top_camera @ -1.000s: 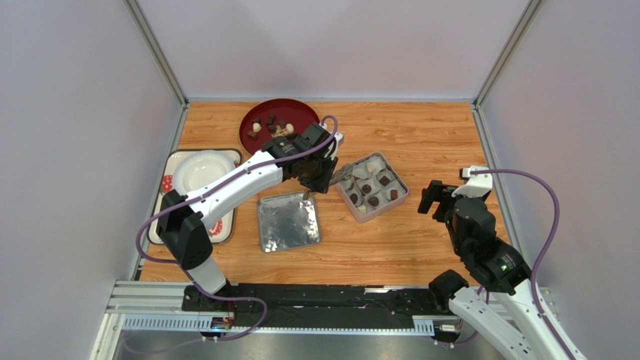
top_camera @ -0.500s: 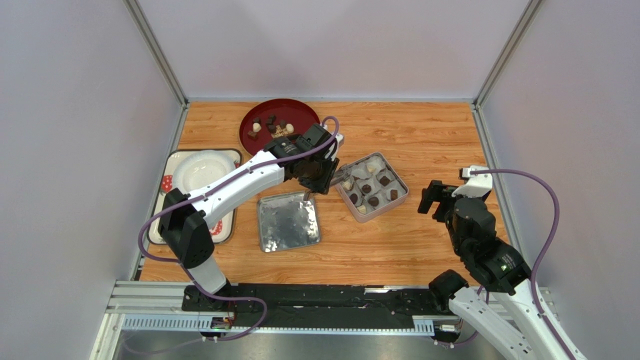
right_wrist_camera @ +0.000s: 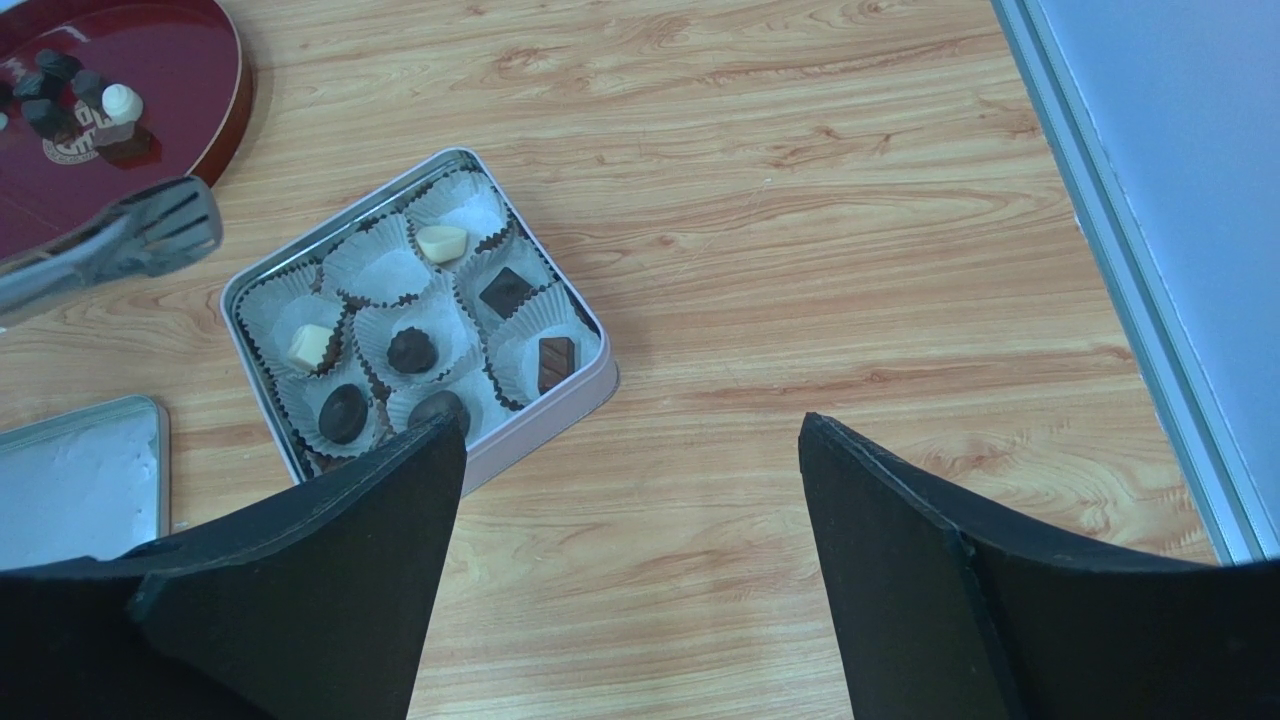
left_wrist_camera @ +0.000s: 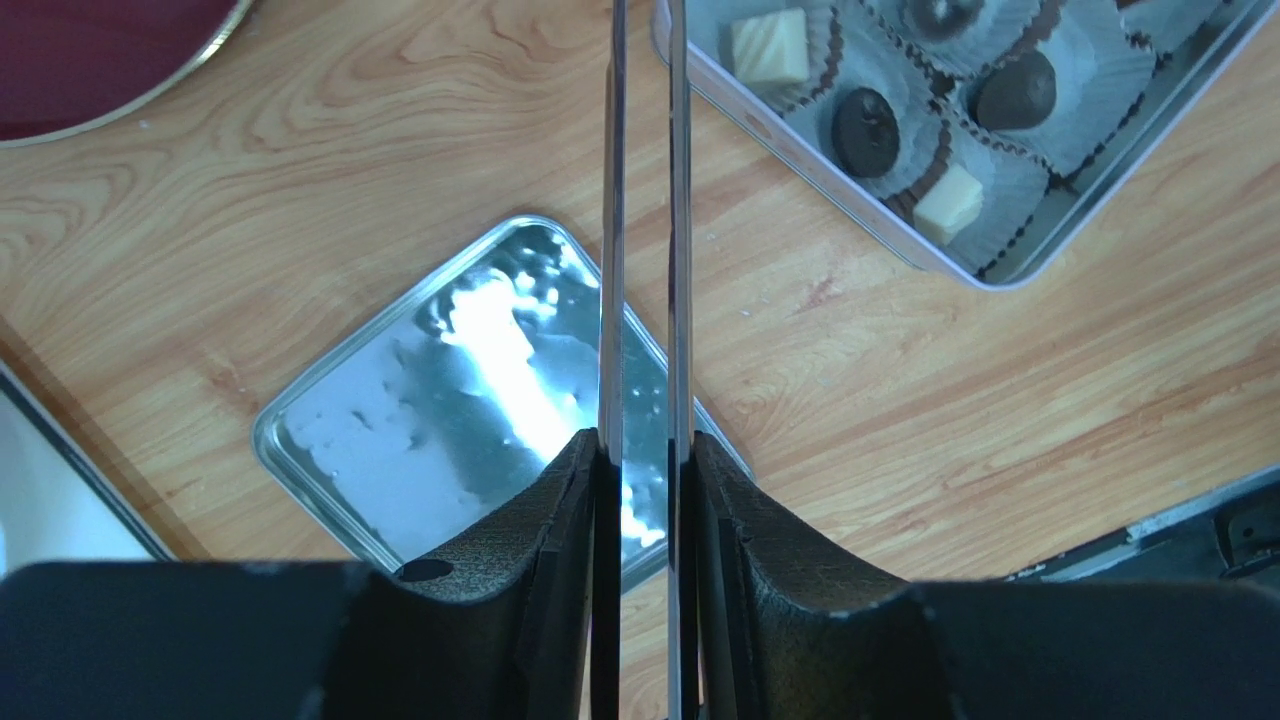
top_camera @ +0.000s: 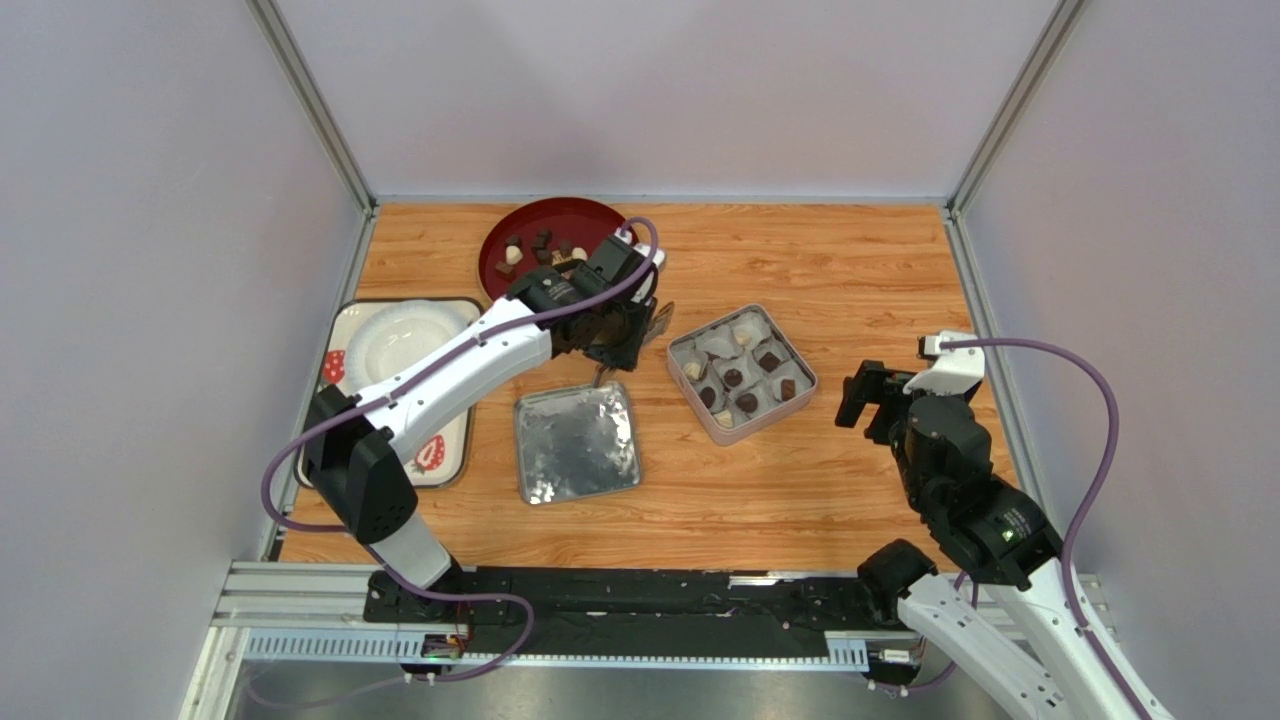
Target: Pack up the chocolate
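left claw [left_wrist_camera: 643,495] is closed to a narrow gap on a pair of metal tongs [left_wrist_camera: 613,225]; its black fingers [left_wrist_camera: 564,510] press both thin blades, which run straight up the middle of the wrist view and out of its top edge. from the right wrist view the tongs' tip sits at the left edge of the frame, between the red plate [top_camera: 594,222] and the tin [right_wrist_camera: 549,425], apart from both; i cannot tell whether it pinches anything

right claw [right_wrist_camera: 631,450] stands wide apart with only bare counter [top_camera: 842,270] between its fingers, at the right of the overhead view, well apart from the tin

the chocolate [right_wrist_camera: 410,350] is in two places. several pieces sit in white paper cups [right_wrist_camera: 376,270] inside the square tin, just right of centre in the overhead view: dark ones toward the lower edge, two cream ones [right_wrist_camera: 439,240] toward the upper and left cups. more pieces [top_camera: 541,252], dark and pale, lie loose on the red plate at upper centre, partly hidden by my left arm

a silver lid [left_wrist_camera: 451,405] lies flat on the counter below the left claw, left of the tin and not touching it. a white dish [top_camera: 403,342] rests on a patterned tray [top_camera: 334,365] at the left edge
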Available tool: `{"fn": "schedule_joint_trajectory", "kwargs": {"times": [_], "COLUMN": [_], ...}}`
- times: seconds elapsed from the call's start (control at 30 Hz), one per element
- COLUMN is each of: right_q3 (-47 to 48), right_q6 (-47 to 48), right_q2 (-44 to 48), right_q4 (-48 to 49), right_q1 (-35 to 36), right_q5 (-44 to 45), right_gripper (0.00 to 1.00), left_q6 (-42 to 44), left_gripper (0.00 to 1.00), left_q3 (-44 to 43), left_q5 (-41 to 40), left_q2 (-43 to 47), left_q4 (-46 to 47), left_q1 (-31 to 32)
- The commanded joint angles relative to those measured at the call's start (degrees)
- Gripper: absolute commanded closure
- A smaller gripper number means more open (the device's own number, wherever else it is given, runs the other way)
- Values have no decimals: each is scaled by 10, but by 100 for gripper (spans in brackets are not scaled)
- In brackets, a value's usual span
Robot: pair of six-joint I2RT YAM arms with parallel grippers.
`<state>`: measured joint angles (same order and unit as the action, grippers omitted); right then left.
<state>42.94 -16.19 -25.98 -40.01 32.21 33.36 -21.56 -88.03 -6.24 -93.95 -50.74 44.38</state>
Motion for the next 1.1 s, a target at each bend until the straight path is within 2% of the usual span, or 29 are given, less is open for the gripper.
{"fn": "schedule_joint_trajectory", "kwargs": {"times": [0.0, 0.27, 0.6, 0.8, 1.07], "right_q3": [2, 2, 2, 2, 1], "right_q6": [6, 6, 5, 5, 5], "right_q2": [5, 7, 1, -2, -2], "right_q4": [22, 23, 23, 22, 22], "right_q1": [0, 0, 0, 0, 0], "right_q5": [-2, -6, -10, -12, -11], "right_gripper": [14, 14, 14, 14, 14], "left_q6": [0, 8, -1, -22, -52], "left_gripper": [66, 66, 60, 55, 54], "left_q3": [4, 26, 20, -14, -44], "left_q5": [-19, -33, -67, -70, -35], "left_q2": [48, 57, -3, -61, -115], "left_q4": [21, 35, 85, 98, 115], "left_q1": [-57, -167, -300, -330, -346]}}
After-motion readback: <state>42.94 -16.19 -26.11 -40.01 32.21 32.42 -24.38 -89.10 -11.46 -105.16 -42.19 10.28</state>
